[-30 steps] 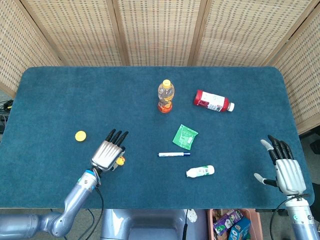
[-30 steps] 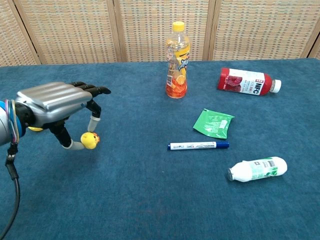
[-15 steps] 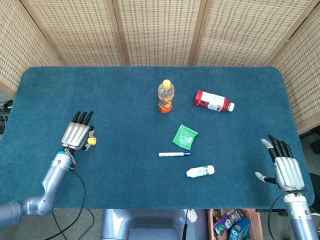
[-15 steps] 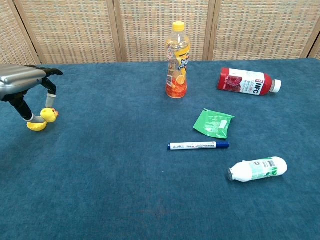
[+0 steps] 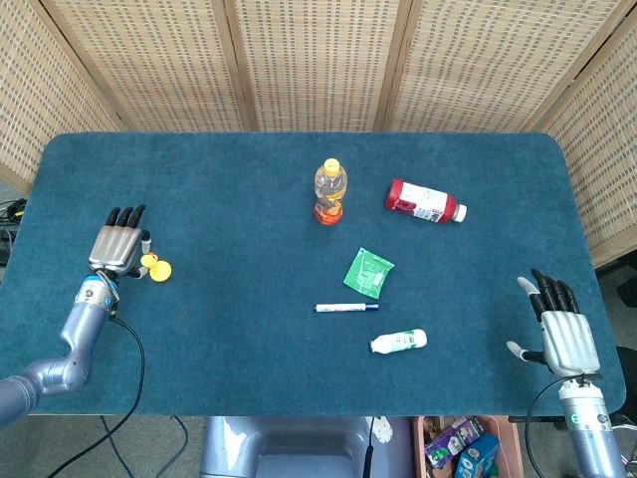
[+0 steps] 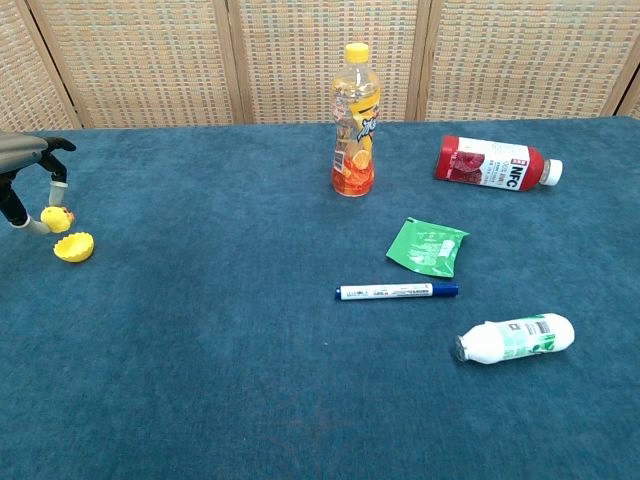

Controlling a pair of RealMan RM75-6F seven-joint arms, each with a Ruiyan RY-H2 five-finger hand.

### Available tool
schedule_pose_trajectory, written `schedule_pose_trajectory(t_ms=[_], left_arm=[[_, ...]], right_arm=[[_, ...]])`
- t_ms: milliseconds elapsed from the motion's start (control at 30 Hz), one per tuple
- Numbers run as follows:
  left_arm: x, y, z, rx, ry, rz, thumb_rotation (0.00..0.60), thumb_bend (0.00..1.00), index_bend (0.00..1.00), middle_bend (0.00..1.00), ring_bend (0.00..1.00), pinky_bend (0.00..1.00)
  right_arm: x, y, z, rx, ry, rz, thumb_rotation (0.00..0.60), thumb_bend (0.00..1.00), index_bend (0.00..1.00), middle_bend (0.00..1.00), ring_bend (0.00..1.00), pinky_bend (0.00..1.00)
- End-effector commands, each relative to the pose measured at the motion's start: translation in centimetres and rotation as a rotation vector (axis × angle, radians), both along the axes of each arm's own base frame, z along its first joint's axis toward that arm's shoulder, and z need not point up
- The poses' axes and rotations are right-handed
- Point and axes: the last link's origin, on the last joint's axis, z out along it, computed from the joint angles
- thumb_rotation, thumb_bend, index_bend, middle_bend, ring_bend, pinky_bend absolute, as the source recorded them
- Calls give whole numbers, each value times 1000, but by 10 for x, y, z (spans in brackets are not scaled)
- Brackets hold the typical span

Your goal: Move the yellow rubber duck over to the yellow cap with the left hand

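The yellow rubber duck (image 6: 56,217) is small and is pinched between the thumb and a finger of my left hand (image 5: 117,245) at the table's left side. In the chest view only the fingers (image 6: 58,183) and part of the back of that hand show at the left edge. The yellow cap (image 6: 74,246) lies flat on the blue cloth just right of and in front of the duck. From the head view the duck (image 5: 149,262) and the cap (image 5: 160,270) nearly touch. My right hand (image 5: 563,335) rests open at the table's front right corner, holding nothing.
An orange drink bottle (image 5: 330,191) stands mid-table. A red bottle (image 5: 425,201) lies to its right. A green packet (image 5: 368,272), a blue marker (image 5: 346,307) and a small white bottle (image 5: 399,342) lie nearer the front. The blue table (image 5: 249,329) ends just left of my left hand.
My left hand has carried the duck leftward across the table, from well left of the marker to the cap, and now stands slightly left of the cap. The right hand barely moved.
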Motion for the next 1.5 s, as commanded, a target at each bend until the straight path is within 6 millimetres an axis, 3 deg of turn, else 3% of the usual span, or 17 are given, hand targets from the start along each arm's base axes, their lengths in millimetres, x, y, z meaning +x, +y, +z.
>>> schedule_pose_trajectory(t_ms=[33,400,833,900,1033,1300,1500], left_arm=[[-1,1,-7,-21,-2,-5,600,232,571,0,0,0],[9,-5,-16,-42,-13,-48,600,232,571,0,0,0],[-1,-12,-11,-42,16,-10,600,233,571,0,0,0],[-1,-12,-12,-45,17,-9,600,233,539,0,0,0],[0,-12,-14,-49,23,-10,600,234,378,0,0,0],[3,-10,-19,-50,21,-14,600,234,379,0,0,0],[8,-13,-12,-32,-54,-11,600,206,266,0,0,0]], right_arm=[[-2,0,-2,4,5,-10,600,0,0,0,0,0],[-4,0,3,-11,-10,-13,600,0,0,0,0,0],[-1,2,7,-25,-27,2,600,0,0,0,0,0],[-1,2,7,-24,-26,4,600,0,0,0,0,0],[-1,1,6,-24,-27,6,600,0,0,0,0,0],[-1,2,7,-33,-27,9,600,0,0,0,0,0],[-2,2,8,-36,-27,6,600,0,0,0,0,0]])
